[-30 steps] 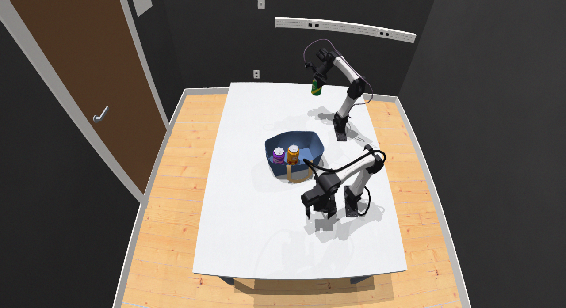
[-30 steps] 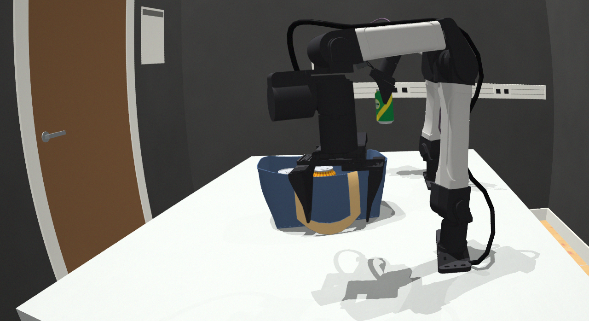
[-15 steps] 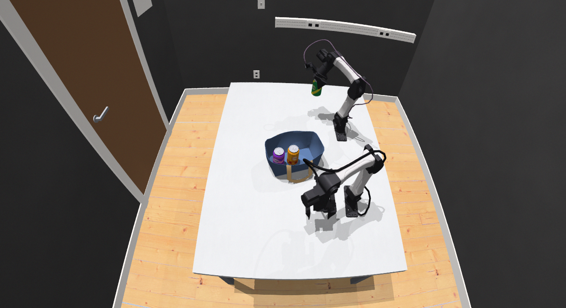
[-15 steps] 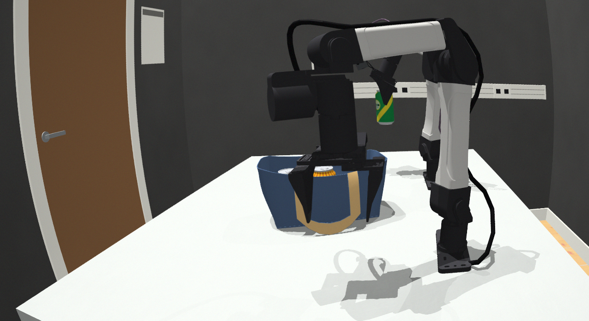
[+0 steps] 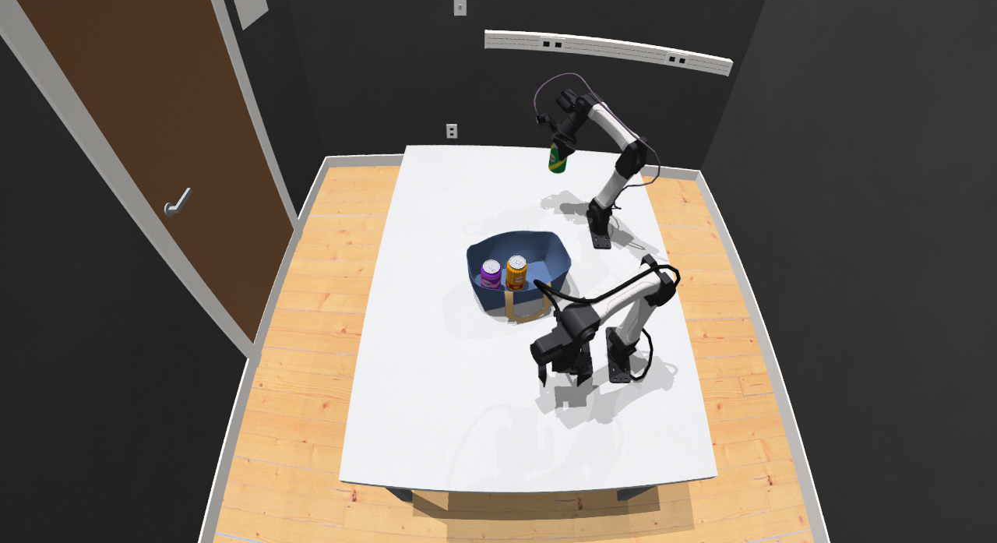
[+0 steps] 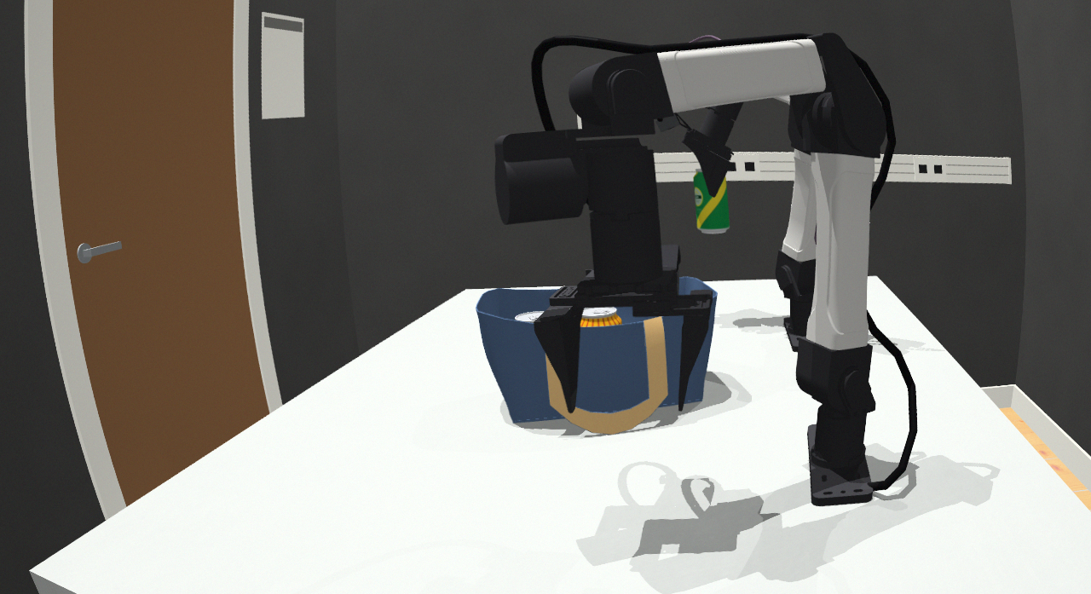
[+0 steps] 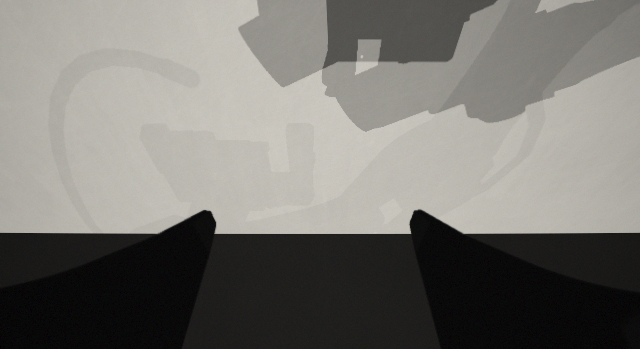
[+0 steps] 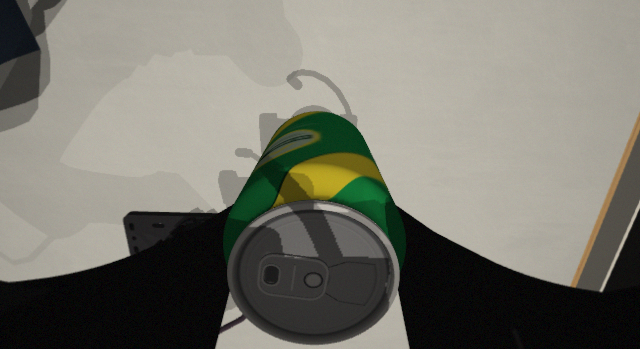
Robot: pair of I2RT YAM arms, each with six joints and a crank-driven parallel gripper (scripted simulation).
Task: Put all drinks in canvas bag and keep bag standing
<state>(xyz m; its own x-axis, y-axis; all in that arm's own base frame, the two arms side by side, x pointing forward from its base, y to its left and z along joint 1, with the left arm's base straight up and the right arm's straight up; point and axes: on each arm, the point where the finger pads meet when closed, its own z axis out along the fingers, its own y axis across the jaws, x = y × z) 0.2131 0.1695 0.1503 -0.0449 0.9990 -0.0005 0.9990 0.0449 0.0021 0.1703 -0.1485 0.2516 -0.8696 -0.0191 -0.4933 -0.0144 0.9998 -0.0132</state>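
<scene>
The navy canvas bag [image 5: 487, 301] [image 6: 503, 369] stands open with its walls up; its corner shows in the right wrist view [image 8: 12, 34]. A purple can [image 5: 491, 278] [image 6: 528, 316] and an orange can [image 5: 516, 275] [image 6: 600, 320] stand upright inside, side by side near the handle-side wall. My right gripper [image 5: 562, 157] [image 6: 713, 193] [image 8: 316, 209] is shut on the green can [image 5: 557, 166] [image 6: 712, 215] [image 8: 330, 144], held nearly upright high above the table, away from the bag. My left gripper [image 5: 561, 382] [image 6: 626, 409] [image 7: 312, 215] is open and empty, above the table on the bag's near side.
A tan handle [image 5: 509, 307] [image 6: 608, 423] hangs down outside the bag's near wall. The arm bases [image 5: 600, 241] [image 5: 618, 374] stand on the white table [image 5: 418, 400] [image 6: 343, 514], along its right side in the top view. A white wall rail [image 5: 606, 48] runs behind.
</scene>
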